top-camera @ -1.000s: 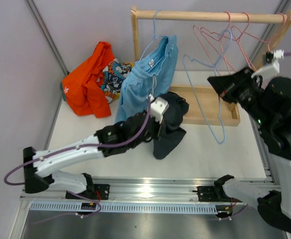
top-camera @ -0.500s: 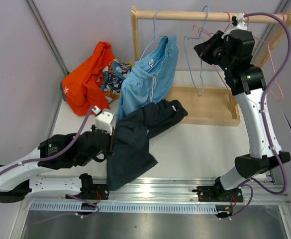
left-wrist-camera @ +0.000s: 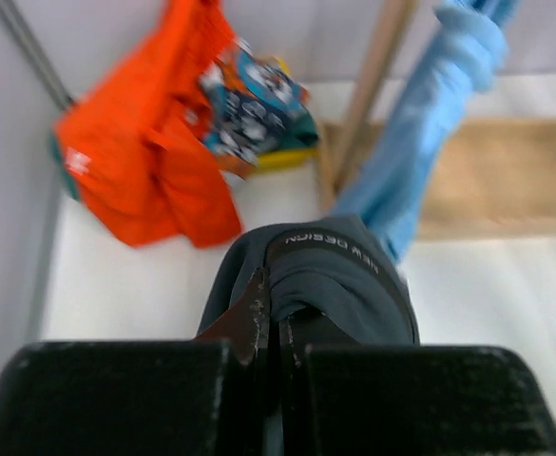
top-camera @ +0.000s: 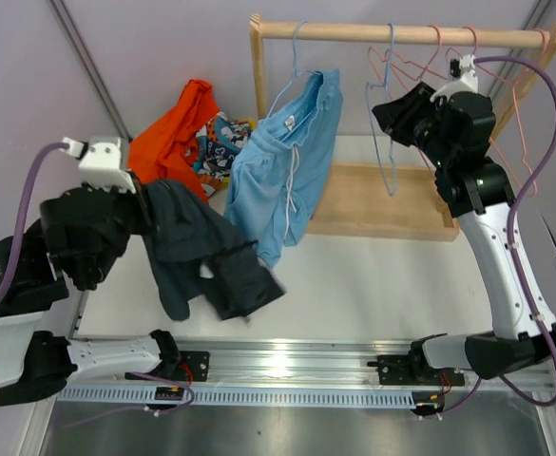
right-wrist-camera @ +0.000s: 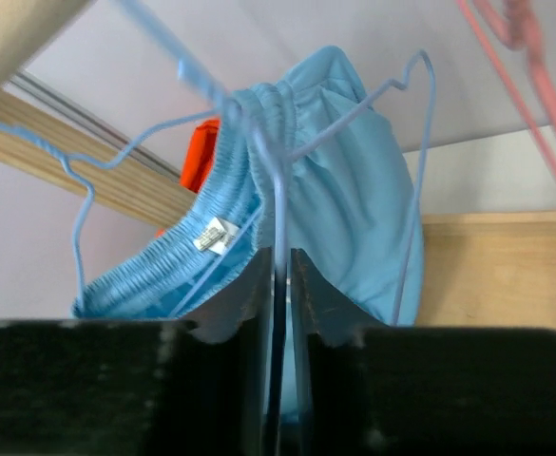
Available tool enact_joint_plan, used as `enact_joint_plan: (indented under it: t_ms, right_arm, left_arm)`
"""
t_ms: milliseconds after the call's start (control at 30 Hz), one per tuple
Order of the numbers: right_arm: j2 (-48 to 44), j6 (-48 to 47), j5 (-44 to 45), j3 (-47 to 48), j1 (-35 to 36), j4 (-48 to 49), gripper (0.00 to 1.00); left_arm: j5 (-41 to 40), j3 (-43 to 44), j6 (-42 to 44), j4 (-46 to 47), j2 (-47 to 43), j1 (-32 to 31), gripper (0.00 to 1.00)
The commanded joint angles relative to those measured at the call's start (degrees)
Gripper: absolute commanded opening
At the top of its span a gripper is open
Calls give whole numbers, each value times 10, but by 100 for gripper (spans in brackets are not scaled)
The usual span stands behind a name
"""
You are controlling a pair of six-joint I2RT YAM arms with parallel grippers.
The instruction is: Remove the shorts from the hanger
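Left fingers [left-wrist-camera: 247, 323] grip charcoal shorts [top-camera: 197, 247] left of the wooden rack [top-camera: 392, 33], probably to drop them there; right fingers [right-wrist-camera: 249, 309] are letting go of the blue hanger [top-camera: 389, 142] on its rail.

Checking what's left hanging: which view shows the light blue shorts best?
Top external: the light blue shorts show whole, hanging on the rack. Right wrist shows only their waistband and upper part; left wrist, a blurred strip.
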Motion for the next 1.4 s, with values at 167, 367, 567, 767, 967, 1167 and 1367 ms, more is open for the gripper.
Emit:
enact_joint_plan:
  t_ms: [167, 367, 567, 767, 967, 1167, 1367]
  right_arm:
    - [-91, -15, -21, -111, -1, -29, 99]
    - [-145, -6, -32, -211, -2, -7, 99]
    - [-197, 33, -98, -372, 3, 61, 99]
    - [-247, 29, -120, -454, 24, 61, 99]
    - [-294, 15, -121, -472, 24, 38, 99]
    - [-296, 0, -141, -399, 32, 37, 99]
    - [-238, -9, -149, -254, 91, 34, 99]
  left_arm:
    - [152, 191, 228, 187, 133, 229, 0]
    - [305, 358, 197, 272, 284, 460, 0]
    - [428, 342, 188, 602, 365, 550, 0]
    - [373, 350, 244, 830, 524, 571, 0]
    - [360, 202, 172, 846, 582, 588, 0]
    - [386, 34, 52, 764, 574, 598, 99]
    - [462, -117, 15, 724, 460, 607, 99]
